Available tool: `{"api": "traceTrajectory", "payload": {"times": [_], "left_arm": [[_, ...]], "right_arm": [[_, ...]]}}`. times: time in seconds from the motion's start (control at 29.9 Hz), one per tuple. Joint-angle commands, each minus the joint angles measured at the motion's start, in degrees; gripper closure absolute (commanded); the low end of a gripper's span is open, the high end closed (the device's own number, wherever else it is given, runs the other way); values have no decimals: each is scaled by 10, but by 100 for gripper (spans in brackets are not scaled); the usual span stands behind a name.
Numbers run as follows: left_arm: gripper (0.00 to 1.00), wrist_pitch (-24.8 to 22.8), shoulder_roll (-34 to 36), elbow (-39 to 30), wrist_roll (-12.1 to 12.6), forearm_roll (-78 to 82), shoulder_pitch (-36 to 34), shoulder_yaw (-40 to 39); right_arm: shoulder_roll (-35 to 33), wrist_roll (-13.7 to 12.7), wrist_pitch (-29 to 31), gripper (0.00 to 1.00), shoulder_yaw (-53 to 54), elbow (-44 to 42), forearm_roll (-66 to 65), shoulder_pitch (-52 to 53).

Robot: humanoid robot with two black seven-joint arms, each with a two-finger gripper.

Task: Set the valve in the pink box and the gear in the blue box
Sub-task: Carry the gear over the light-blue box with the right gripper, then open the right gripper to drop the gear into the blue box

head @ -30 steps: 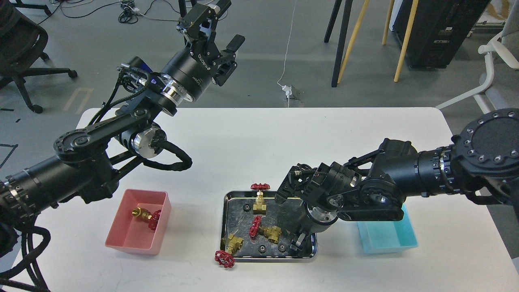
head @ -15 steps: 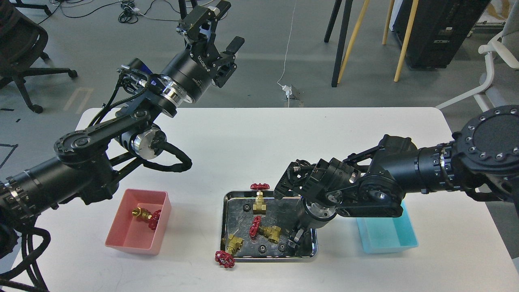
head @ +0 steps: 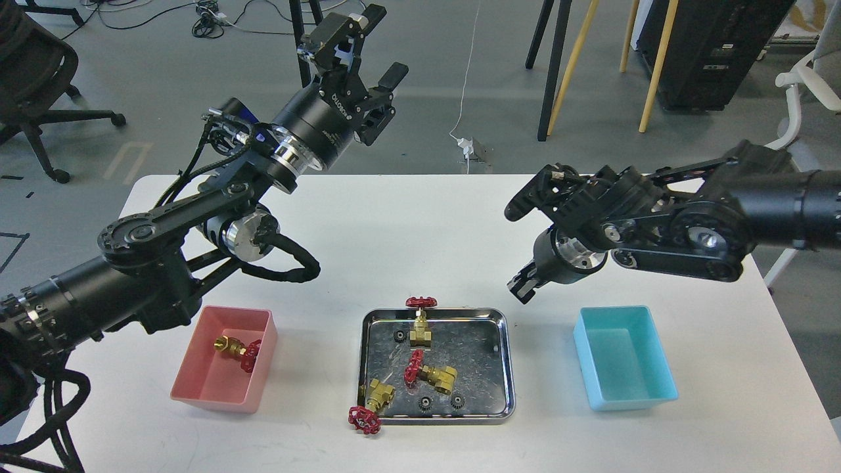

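Three valves are at the steel tray [head: 503, 368]: one upright at the back [head: 420, 323], one in the middle [head: 430, 373], and one [head: 369, 402] with its red wheel hanging over the front left corner. Another valve [head: 238, 349] lies in the pink box [head: 211, 393]. Three black gears lie in the tray: one at the back left [head: 399, 336] and two at the front [head: 425, 402] [head: 458, 399]. The blue box [head: 624, 361] is empty. My right gripper [head: 521, 289] hangs above the table between tray and blue box, fingers close together and dark; I cannot see whether it holds anything. My left gripper [head: 374, 43] is raised far behind the table, open and empty.
The white table's back edge runs behind both arms. On the floor beyond are an office chair at the far left, wooden and black stand legs, a power strip with cable and a dark cabinet. A white chair stands at the right.
My right gripper has risen out of the tray's front right corner and moved up and right toward the blue box. The left arm shifted slightly right. Valves and visible gears have not moved.
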Motion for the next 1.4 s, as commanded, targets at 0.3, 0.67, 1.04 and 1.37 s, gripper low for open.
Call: {"api": "traceTrajectory", "payload": {"times": [0.3, 0.67, 1.04, 1.37], "left_arm": [[16, 2, -17, -7, 0, 0, -1, 0], [15, 4, -29, -7, 0, 0, -1, 1], [15, 4, -33, -6, 0, 0, 0, 1], [15, -1, -20, 7, 0, 1, -19, 6]], "right_arm": [[-213, -3, 0, 87, -5, 135, -10, 10], [-237, -4, 0, 86, -18, 148, -31, -33], [-256, -10, 0, 47, -8, 153, -24, -48], [-285, -8, 0, 31, 157, 115, 65, -95]]}}
